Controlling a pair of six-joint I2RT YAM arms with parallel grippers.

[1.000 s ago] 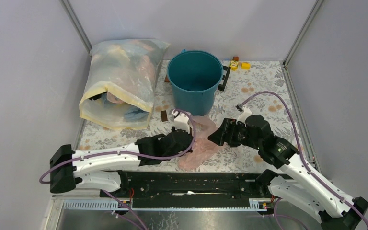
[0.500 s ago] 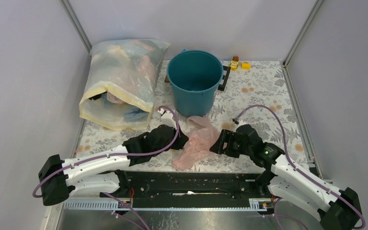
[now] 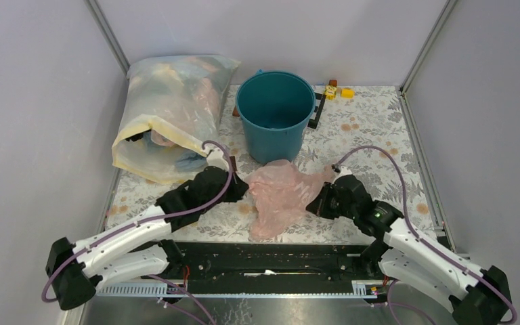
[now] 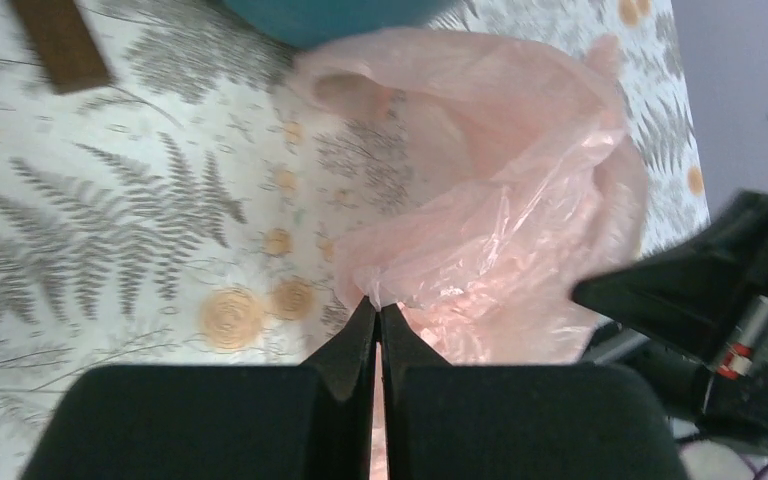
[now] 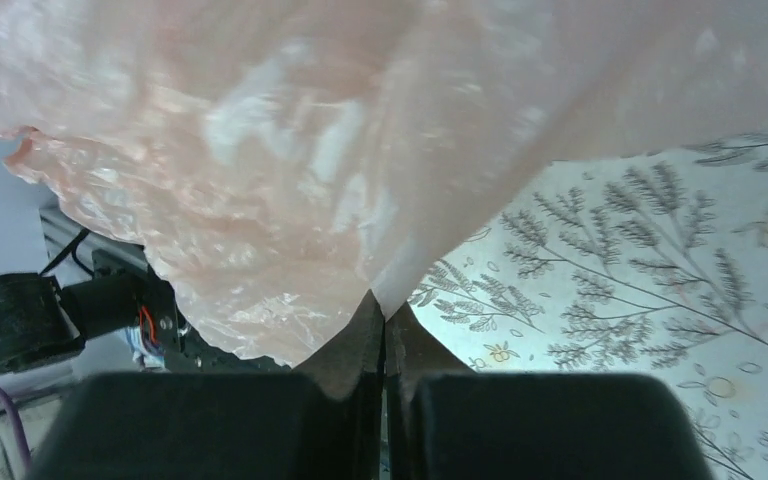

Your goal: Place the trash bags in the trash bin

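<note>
You are looking at a table covered in a pale cloth (image 3: 372, 128) printed with grey ferns and orange blooms, boxed in by plain lilac-grey walls (image 3: 34, 135) with metal posts (image 3: 108, 37) at the far corners. A cloudy yellowish sack (image 3: 169, 115) stuffed with bags lies at far left, and small yellow blocks (image 3: 347, 93) sit by the back wall. The teal trash bin (image 3: 274, 139) stands upright at the far middle, its mouth open. The trash bag (image 3: 281, 193) is held up above the cloth just in front of the bin, between your two arms: thin, crinkled, see-through pale pink, spread wide and glossy where light catches its folds. Your left gripper (image 3: 240, 188) has its fingers (image 4: 360, 345) pressed together on the bag's left edge. Your right gripper (image 3: 318, 202) has its fingers (image 5: 355, 350) pinched together on the film at the right edge.
</note>
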